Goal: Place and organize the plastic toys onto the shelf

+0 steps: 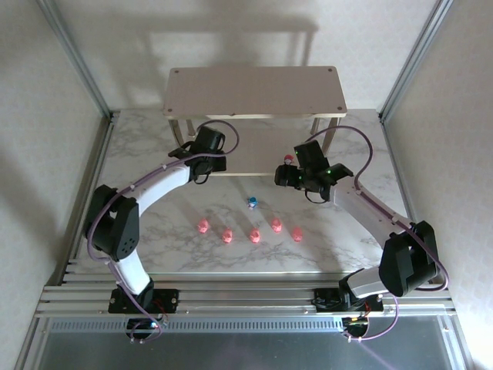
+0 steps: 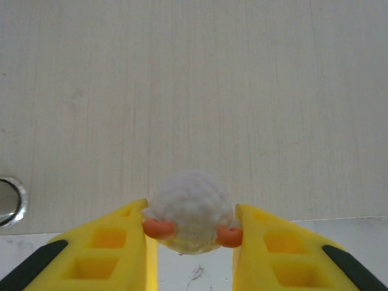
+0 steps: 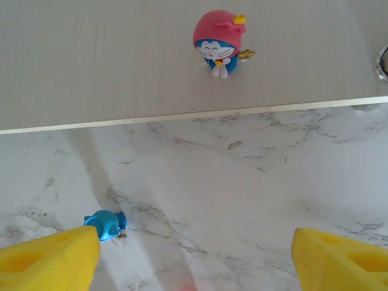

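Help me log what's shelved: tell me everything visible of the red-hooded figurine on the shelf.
The red-hooded figurine looks like glossy plastic: pinkish-red hood with a yellow bow, white whiskered face with closed eyes, blue body, white feet, a small yellow piece jutting from one side. It appears to stand upright on the shelf's lower board, near the front edge, facing outward. Only the board touches it; the open right end effector hangs clear.

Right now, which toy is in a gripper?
The white woolly toy, held in the left gripper. The red-hooded one stands free on the shelf; the pink ones and the blue one sit on the table.
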